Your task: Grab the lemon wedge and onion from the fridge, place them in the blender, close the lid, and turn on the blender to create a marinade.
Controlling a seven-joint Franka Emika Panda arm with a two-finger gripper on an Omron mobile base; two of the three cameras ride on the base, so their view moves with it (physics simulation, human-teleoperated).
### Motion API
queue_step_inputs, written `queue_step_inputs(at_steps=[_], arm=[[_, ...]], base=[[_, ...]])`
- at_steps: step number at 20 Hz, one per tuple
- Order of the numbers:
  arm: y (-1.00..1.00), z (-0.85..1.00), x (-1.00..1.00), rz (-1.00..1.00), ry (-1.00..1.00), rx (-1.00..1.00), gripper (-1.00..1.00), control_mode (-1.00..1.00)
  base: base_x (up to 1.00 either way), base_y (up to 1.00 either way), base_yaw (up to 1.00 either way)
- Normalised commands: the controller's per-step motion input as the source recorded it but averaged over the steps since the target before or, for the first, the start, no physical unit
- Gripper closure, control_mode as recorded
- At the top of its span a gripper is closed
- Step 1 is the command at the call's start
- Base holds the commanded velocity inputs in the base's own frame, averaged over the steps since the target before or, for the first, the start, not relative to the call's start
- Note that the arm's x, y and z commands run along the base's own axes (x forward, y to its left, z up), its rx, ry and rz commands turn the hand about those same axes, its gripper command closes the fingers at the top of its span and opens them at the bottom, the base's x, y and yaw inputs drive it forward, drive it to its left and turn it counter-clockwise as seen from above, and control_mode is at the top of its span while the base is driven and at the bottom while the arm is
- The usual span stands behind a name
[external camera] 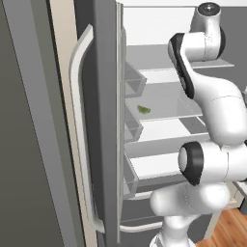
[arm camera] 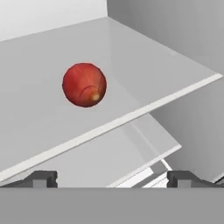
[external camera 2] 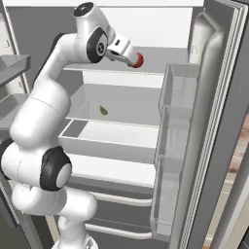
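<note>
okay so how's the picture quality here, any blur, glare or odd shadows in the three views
Left base view: flat, even rendered light, slightly soft edges; lemon wedge small and fuzzy. Right base view: same flat light, no hard shadows; onion partly hidden by the arm. Hand view: sharpest on the onion, with a small highlight on its skin; pale sheen along the fridge shelf edge; open tool tips dark at the bottom.
</note>
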Motion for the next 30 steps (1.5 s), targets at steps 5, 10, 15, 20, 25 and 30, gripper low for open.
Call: queue_step_inputs(at_steps=[5,10,15,20,25,30], arm=[[-0.24,-0.26,0.59,0.08,0.01,0.00,-1.00,-1.00],[-0.14,-0.26,0.59,0.06,0.00,0.00,-1.00,-1.00],[-0.01,-0.11,0.51,0.02,0.00,0.00,-1.00,-1.00],[-0.02,-0.17,0.35,0.00,-0.01,0.00,-1.00,-1.00],[-0.02,-0.17,0.30,0.00,-0.06,0.00,-1.00,-1.00],[-0.03,-0.09,0.27,0.00,-0.10,0.00,-1.00,-1.00]], base=[[0.00,0.00,0.00],[0.00,0.00,0.00],[0.00,0.00,0.00],[0.00,0.00,0.00],[0.00,0.00,0.00],[0.00,0.00,0.00]])
